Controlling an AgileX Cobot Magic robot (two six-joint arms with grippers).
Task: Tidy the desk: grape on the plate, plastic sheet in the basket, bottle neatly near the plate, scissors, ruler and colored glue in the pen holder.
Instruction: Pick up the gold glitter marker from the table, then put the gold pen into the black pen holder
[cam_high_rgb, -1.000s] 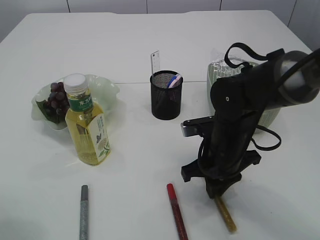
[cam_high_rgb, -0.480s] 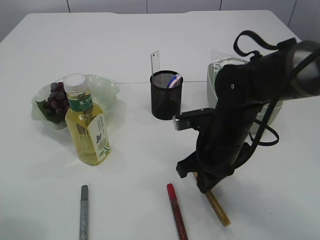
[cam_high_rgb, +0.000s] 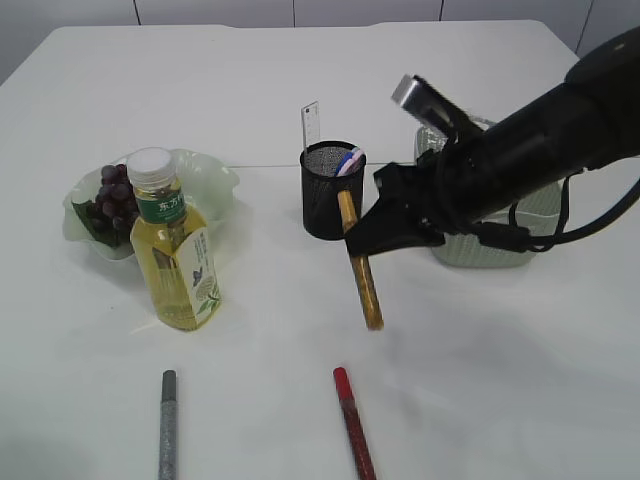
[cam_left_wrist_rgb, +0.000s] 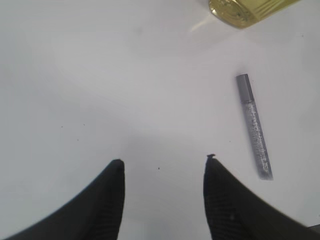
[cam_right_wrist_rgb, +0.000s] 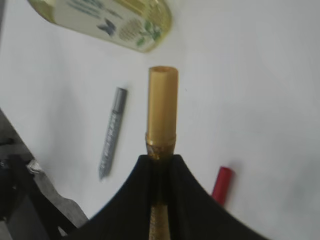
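My right gripper (cam_high_rgb: 362, 232) (cam_right_wrist_rgb: 160, 158) is shut on a gold glue stick (cam_high_rgb: 361, 268) (cam_right_wrist_rgb: 162, 109). It holds the stick tilted in the air just right of the black mesh pen holder (cam_high_rgb: 331, 195). A ruler (cam_high_rgb: 311, 124) and scissors handles (cam_high_rgb: 348, 161) stick out of the holder. A silver glue stick (cam_high_rgb: 168, 425) (cam_left_wrist_rgb: 254, 127) (cam_right_wrist_rgb: 112, 133) and a red one (cam_high_rgb: 352, 428) (cam_right_wrist_rgb: 222, 185) lie on the table at the front. The bottle (cam_high_rgb: 176, 245) stands by the plate (cam_high_rgb: 216, 180), which holds grapes (cam_high_rgb: 114, 198). My left gripper (cam_left_wrist_rgb: 164, 162) is open and empty above the table.
The pale green basket (cam_high_rgb: 470, 250) stands at the right behind my right arm, with crinkled clear plastic (cam_high_rgb: 430, 136) at its rim. The bottle's base (cam_left_wrist_rgb: 245, 7) shows at the top of the left wrist view. The left arm is out of the exterior view.
My right gripper lifted the gold glue stick off the table at the front right and carried it up and left to beside the pen holder. The other things have not moved.
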